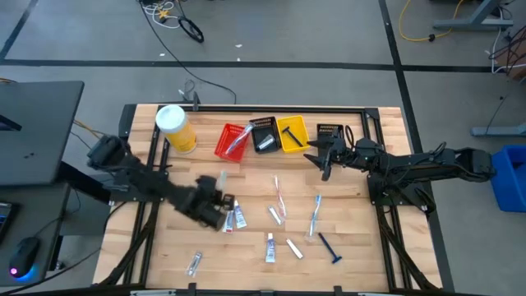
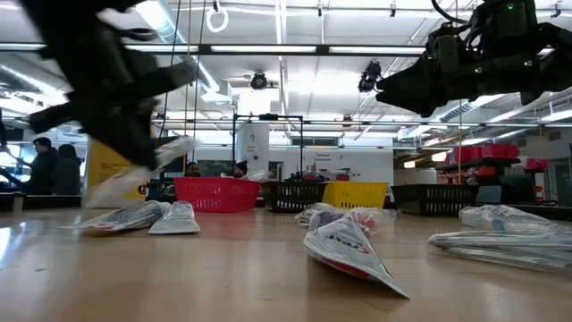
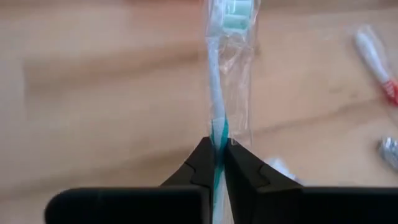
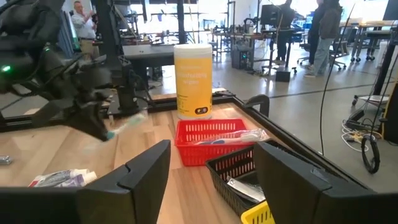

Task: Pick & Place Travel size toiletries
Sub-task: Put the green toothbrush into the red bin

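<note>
Several travel size toiletries lie on the wooden table: tubes (image 1: pixel 238 216), wrapped toothbrushes (image 1: pixel 315 215) and a dark blue razor (image 1: pixel 330 247). My left gripper (image 3: pixel 217 152) is over the table's left half (image 1: pixel 215 197). It is shut on a white-and-teal toothbrush (image 3: pixel 219 74) in a clear wrapper. The right wrist view shows this toothbrush (image 4: pixel 127 123) in the air above the table. My right gripper (image 1: pixel 317 158) stands open with nothing between its fingers, level, in front of the bins at the far side. My left gripper pinches the toothbrush's teal handle (image 3: pixel 217 132), wrapper and all, between its two fingers. The toothbrush lies crosswise to the fingers, with its head (image 3: pixel 235 15) out to one side of them. The fingers slant downward. The toothbrush is lifted clear of the table.
At the far edge stand a red bin (image 1: pixel 233 141) with a wrapped toothbrush in it, a black bin (image 1: pixel 263 134), a yellow bin (image 1: pixel 292 133) and another black bin (image 1: pixel 329 131). A yellow white-lidded canister (image 1: pixel 175 127) stands left of them. People show in the room beyond.
</note>
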{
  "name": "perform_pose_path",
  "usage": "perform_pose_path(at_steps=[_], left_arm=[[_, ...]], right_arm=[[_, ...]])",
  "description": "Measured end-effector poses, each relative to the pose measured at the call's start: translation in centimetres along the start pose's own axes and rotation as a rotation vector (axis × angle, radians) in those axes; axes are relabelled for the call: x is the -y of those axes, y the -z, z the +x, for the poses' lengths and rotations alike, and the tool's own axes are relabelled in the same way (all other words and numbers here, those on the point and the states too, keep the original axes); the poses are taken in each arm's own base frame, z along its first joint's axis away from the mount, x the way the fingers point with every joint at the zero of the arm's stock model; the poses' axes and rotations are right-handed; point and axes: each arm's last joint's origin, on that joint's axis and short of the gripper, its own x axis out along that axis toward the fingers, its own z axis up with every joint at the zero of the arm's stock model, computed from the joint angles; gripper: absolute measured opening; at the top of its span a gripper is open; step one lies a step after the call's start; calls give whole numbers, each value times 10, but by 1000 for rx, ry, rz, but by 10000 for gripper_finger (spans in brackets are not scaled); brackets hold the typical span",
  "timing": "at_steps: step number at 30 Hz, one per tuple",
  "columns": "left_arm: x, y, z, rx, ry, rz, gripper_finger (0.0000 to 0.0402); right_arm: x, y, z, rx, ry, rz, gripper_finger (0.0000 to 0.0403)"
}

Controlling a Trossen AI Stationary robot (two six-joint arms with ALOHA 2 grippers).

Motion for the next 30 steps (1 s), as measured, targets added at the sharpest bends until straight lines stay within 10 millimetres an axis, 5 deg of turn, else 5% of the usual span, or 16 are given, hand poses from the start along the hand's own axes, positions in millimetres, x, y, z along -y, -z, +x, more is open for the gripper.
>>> perform_pose_path(at_steps=[12, 18, 25, 30], left_arm=[[53, -128, 19, 111, -30, 420, 23], [55, -184, 41, 186, 13, 608, 29], [19, -203, 73, 117, -99, 601, 27], [5, -194, 98, 126, -89, 634, 25]], right_arm=[[0, 7, 0, -70, 3, 17, 213], [0, 5, 0, -53, 3, 18, 219], [0, 6, 0, -57, 5, 18, 233], [0, 5, 0, -57, 5, 18, 241]])
